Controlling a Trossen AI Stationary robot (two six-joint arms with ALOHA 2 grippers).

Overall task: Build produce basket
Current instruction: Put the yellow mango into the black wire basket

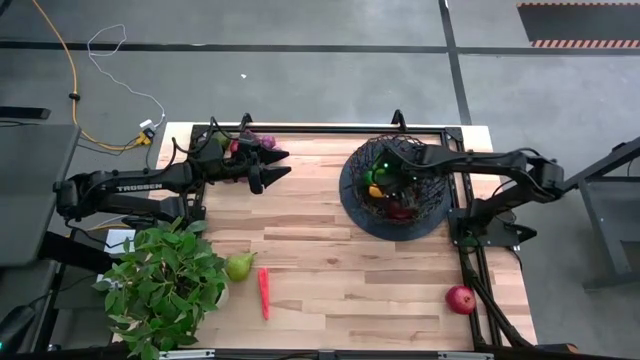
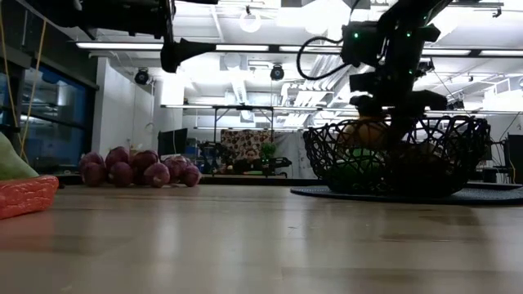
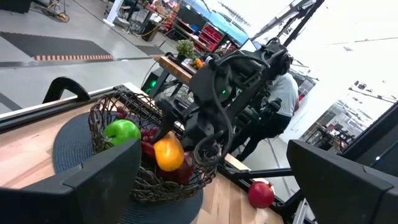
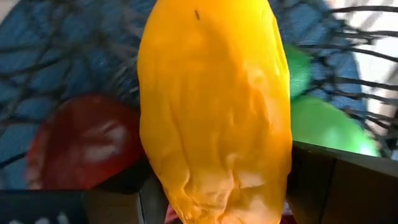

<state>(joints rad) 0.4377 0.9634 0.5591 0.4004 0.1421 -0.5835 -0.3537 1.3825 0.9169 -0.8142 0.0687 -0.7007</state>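
The black wire basket (image 1: 400,190) stands on its dark round base at the table's far right and holds a green fruit (image 3: 121,132) and red produce (image 4: 81,140). My right gripper (image 1: 383,182) reaches down into it, shut on an orange-yellow fruit (image 3: 168,153). My left gripper (image 1: 272,166) hovers open and level at the far left, pointing toward the basket, with nothing between its fingers. A bunch of purple onions lies on the table behind it. A green pear (image 1: 238,266), an orange-red carrot (image 1: 264,292) and a red pomegranate (image 1: 460,298) lie near the front edge. My right gripper pinches the orange-yellow fruit's two opposite sides (image 4: 273,180) between its two fingers (image 4: 336,180). The fingers come from above, slanting steeply down. The fruit sits inside the basket's rim above the red and green produce; whether it rests on them, I cannot tell.
A leafy potted plant (image 1: 165,285) fills the near left corner beside the pear. Bare wood lies between the basket and the plant. A black frame (image 1: 330,130) runs along the far and right edges. A person (image 3: 283,99) stands beyond the table behind the right arm.
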